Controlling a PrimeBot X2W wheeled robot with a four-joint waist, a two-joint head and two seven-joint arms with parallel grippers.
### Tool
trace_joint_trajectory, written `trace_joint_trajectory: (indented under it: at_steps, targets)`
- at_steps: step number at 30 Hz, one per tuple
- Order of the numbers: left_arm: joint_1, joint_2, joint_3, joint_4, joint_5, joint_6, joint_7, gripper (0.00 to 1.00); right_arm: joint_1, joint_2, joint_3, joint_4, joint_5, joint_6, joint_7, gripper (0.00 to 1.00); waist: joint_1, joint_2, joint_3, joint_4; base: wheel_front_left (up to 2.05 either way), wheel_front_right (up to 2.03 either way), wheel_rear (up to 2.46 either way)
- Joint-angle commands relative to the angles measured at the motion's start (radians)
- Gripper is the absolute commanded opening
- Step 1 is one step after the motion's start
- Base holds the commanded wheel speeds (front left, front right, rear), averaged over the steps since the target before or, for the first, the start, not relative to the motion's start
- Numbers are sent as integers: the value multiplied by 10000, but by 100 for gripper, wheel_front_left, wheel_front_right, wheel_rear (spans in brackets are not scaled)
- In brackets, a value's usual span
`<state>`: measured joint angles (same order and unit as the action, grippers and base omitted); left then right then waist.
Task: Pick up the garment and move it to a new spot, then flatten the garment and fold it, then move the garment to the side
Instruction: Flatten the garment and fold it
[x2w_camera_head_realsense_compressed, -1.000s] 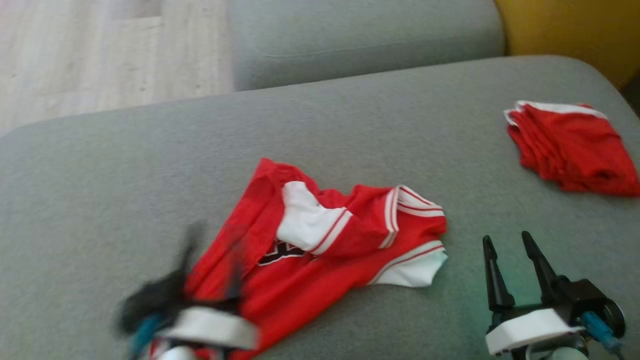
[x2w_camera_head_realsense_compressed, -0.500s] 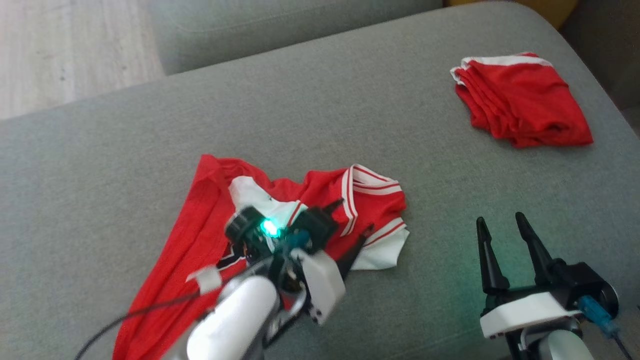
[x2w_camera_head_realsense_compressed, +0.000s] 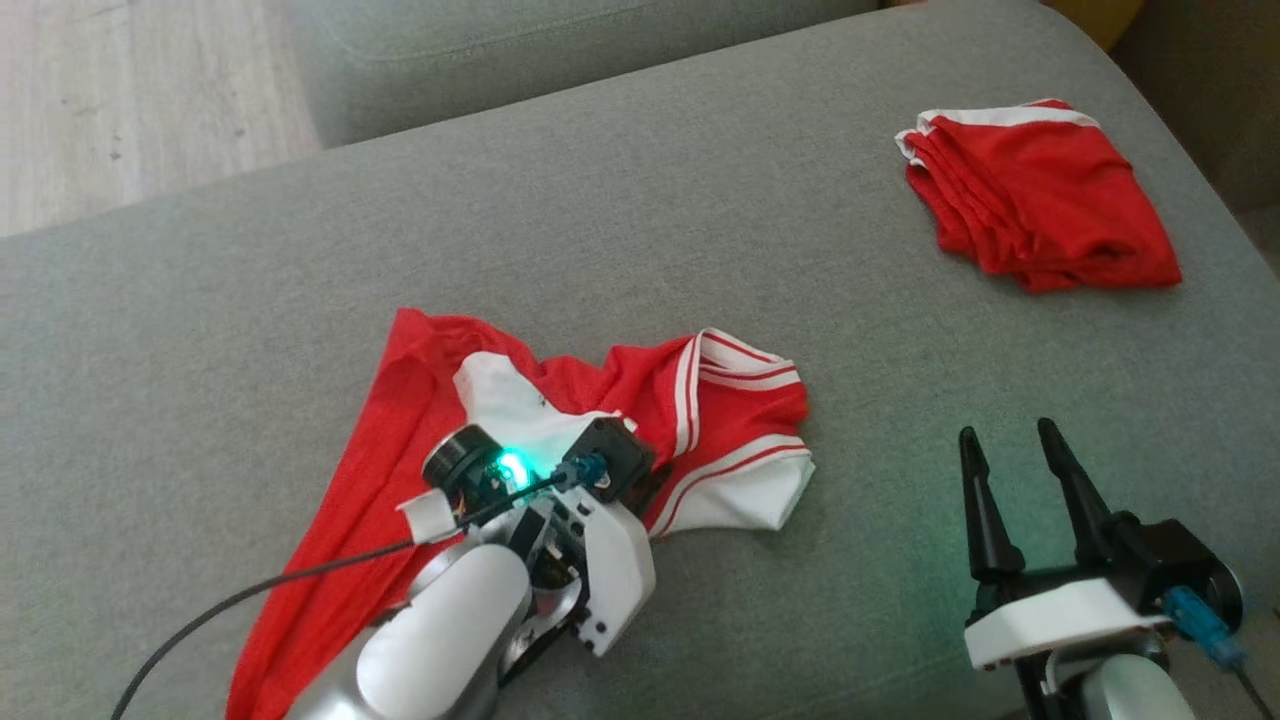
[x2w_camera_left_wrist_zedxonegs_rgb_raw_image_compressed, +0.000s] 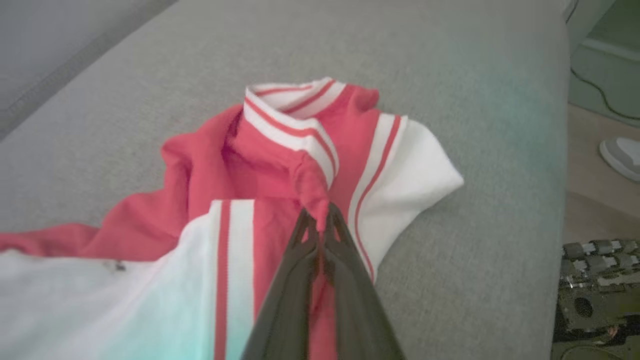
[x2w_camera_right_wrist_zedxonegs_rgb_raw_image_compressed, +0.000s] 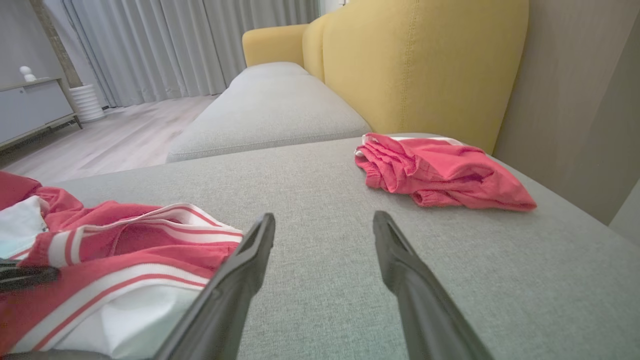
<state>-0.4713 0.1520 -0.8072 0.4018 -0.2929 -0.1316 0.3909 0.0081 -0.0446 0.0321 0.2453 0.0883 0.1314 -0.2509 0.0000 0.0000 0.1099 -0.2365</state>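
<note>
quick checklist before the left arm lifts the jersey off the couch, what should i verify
1. Left gripper shut on the jersey: ok, a pinch of red fabric sits between its closed fingers.
2. Pinch deep enough to hold through a lift: cannot tell, only a small fold at the tips is caught.
3. Right gripper open and off the jersey: ok, it is beside the white sleeve, apart from it.
4. Bare cushion to set the jersey down on: ok.
5. Folded red garment apart from the jersey: ok, it lies at the far right.
</note>
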Motion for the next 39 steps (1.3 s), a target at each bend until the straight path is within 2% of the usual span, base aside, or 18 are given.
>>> trace_joint_trajectory:
  at_steps: [1,5,8,13,16,20,26,29,32,33,34,35,36,39]
  targets:
    - [-487,74,429,-516,-43,105,-229,0,-311,-56,164,-290,45,-7,-109,100,0,0,-75,80,0,0,0]
    - [-89,72,861,-1455,-540,282,-806,0,-197,-56,46,-269,-26,-7,-109,100,0,0,-277,223,0,0,0]
    - [518,231,1065,-2718,-1356,192,-939,0,-128,-56,-79,-272,-121,-7,-109,100,0,0,-413,345,0,0,0]
    - [1526,1153,1099,-5031,-2985,57,-532,0,-171,-56,-206,-330,-290,-7,-109,100,0,0,-381,462,0,0,0]
    - [1672,1700,1390,-5704,-3519,41,-456,0,-260,-56,-194,-358,-311,-7,-109,100,0,0,-277,449,0,0,0]
    - [1442,1667,1874,-5285,-3869,69,-799,0,-455,-56,15,-321,-250,-7,-109,100,0,0,-125,222,0,0,0]
    - [404,1103,2195,-3353,-3728,134,-1591,0,-683,-56,247,-250,-29,-7,-109,100,0,0,228,-354,0,0,0]
    - [20,674,2373,-2351,-4213,111,-1705,0,-744,-56,190,-195,34,-7,-109,100,0,0,384,-638,0,0,0]
    - [-323,702,2369,-1624,-4095,111,-1719,2,-788,-56,199,-167,69,-7,-109,100,0,0,498,-791,0,0,0]
    - [-485,692,2398,-1265,-4017,116,-1856,33,-812,-56,208,-170,98,-7,-109,100,0,0,547,-843,0,0,0]
    - [-627,659,2455,-899,-3971,121,-2042,47,-832,-56,235,-174,123,-7,-109,100,0,0,595,-899,0,0,0]
    - [-746,616,2479,-526,-3959,113,-2192,84,-849,-56,255,-177,146,-7,-109,100,0,0,628,-938,0,0,0]
    - [-845,601,2489,-130,-3949,111,-2252,100,-871,-56,289,-172,165,-7,-109,100,0,0,658,-987,0,0,0]
    - [-1194,619,2541,727,-3727,163,-2727,100,-907,-56,328,-147,205,-7,-109,100,0,0,678,-1051,0,0,0]
